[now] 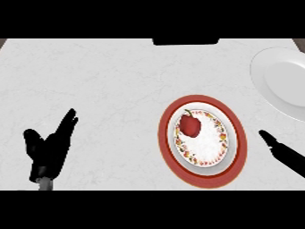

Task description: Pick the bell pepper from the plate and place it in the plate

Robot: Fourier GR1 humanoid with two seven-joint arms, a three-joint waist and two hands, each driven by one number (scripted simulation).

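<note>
A red bell pepper [189,125] lies on the upper left part of a red-rimmed plate [237,147] with a flowered white centre, right of the counter's middle. A plain white plate [288,82] sits at the counter's far right, partly cut by the view's edge. My right hand [283,153] shows at the lower right, just right of the red plate, fingers straight and pointing up-left, holding nothing. My left hand [51,146] rests at the lower left, open with fingers up, far from both plates.
The white marble counter [102,80] spreads across the view. A dark object [185,41] sits at the counter's far edge, top centre. Brown wood strips show at the upper corners.
</note>
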